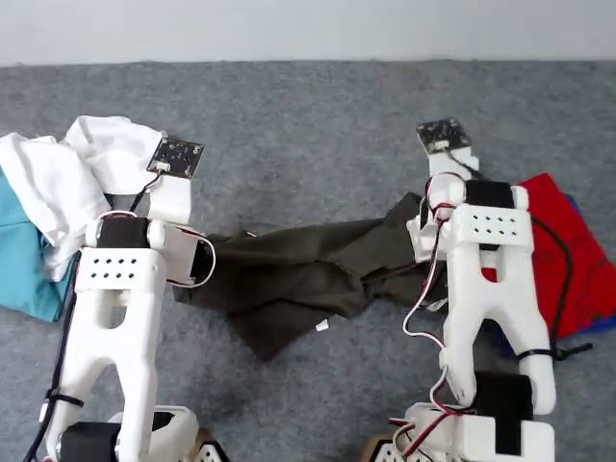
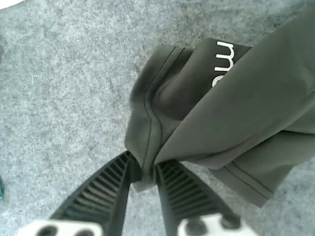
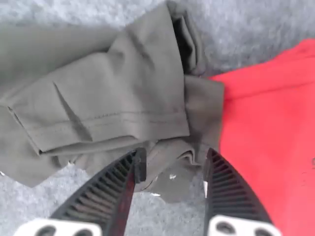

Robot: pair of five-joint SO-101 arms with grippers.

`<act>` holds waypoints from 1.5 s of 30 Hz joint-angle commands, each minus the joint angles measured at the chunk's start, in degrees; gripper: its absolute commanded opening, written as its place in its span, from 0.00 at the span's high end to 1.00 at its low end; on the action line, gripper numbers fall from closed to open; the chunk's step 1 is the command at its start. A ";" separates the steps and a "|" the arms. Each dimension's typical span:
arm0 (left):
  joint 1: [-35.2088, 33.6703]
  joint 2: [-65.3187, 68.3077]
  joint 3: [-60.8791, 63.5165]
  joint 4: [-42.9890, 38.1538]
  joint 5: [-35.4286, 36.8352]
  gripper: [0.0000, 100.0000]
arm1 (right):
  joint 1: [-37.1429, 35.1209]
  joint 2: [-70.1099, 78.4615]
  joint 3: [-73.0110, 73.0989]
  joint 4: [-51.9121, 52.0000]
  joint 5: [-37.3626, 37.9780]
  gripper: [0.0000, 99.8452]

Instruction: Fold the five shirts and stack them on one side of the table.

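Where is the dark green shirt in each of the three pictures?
High view: the dark green shirt lies in the middle, spanning between both arms.
Left wrist view: the left gripper pinches its bunched corner.
Right wrist view: its hem lies between the open fingers of the right gripper, next to the red shirt.
Shared landmark: the grey table covering.

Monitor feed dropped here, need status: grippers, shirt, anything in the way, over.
Left gripper jaws shut on olive shirt fold. Right gripper jaws open over its other end. Red shirt abuts that end.
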 commanded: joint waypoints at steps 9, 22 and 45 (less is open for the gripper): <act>0.44 -1.23 -0.31 -0.70 -0.44 0.99 | -3.82 9.89 -5.71 -2.95 -3.52 0.80; 0.44 -1.23 -0.22 -0.70 -0.44 0.99 | -3.82 24.31 -16.44 -2.33 -3.60 0.80; 0.44 -1.23 -0.22 -0.62 -0.44 0.99 | -3.91 23.34 -22.33 0.84 -3.25 0.99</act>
